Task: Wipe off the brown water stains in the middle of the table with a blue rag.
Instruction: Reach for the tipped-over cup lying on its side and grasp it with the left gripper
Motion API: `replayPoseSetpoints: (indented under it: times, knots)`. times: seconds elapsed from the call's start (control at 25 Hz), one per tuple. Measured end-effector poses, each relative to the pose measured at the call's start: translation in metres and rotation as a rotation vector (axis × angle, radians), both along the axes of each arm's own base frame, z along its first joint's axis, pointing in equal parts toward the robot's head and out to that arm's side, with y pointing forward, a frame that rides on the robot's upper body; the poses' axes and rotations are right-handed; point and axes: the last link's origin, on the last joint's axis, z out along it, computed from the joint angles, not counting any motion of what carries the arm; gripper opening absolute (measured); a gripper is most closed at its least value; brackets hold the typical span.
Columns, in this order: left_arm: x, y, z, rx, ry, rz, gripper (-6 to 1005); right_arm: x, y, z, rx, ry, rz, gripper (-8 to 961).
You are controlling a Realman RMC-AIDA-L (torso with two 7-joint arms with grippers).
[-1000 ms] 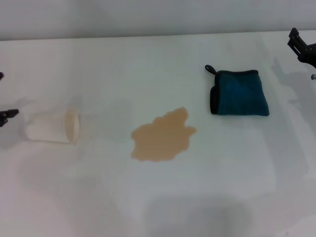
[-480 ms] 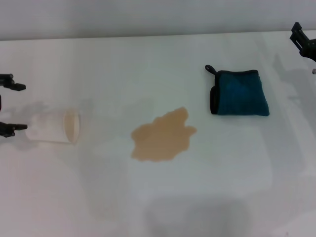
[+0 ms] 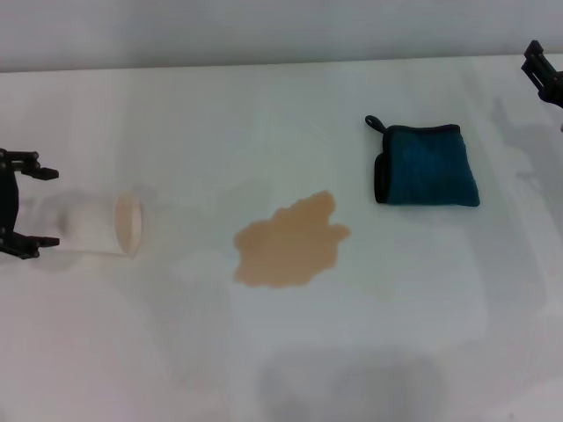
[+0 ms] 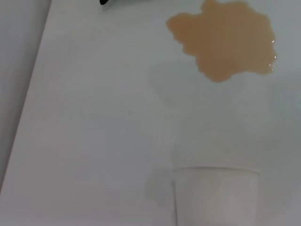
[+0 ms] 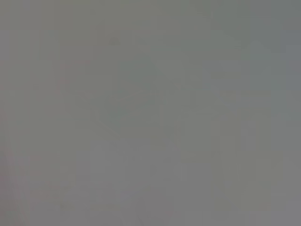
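The brown water stains (image 3: pixel 290 242) form one tan lobed puddle in the middle of the white table (image 3: pixel 264 114); they also show in the left wrist view (image 4: pixel 225 40). The blue rag (image 3: pixel 427 165) lies folded and flat to the right of the puddle, its black loop at the far left corner. My left gripper (image 3: pixel 46 207) is open at the table's left edge, one finger on each side of the closed end of a tipped paper cup (image 3: pixel 92 224). My right gripper (image 3: pixel 545 69) hangs at the far right edge, apart from the rag.
The white paper cup lies on its side left of the puddle, its mouth (image 3: pixel 129 224) facing the puddle; it also shows close in the left wrist view (image 4: pixel 216 195). The right wrist view shows only plain grey.
My left gripper has come in from the left edge, and its open fingers now straddle the cup's closed end. My right gripper has drawn slightly farther to the right. Rag and puddle are unmoved.
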Motion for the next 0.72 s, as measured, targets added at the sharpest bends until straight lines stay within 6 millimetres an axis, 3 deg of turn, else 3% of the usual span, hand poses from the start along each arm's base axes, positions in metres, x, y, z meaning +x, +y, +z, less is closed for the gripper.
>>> replayPoseSetpoints:
  times: [0.72]
  knots:
    - [-0.018, 0.001, -0.035, 0.018, -0.001, 0.003, 887, -0.001, -0.001, -0.001, -0.009, -0.004, 0.01, 856]
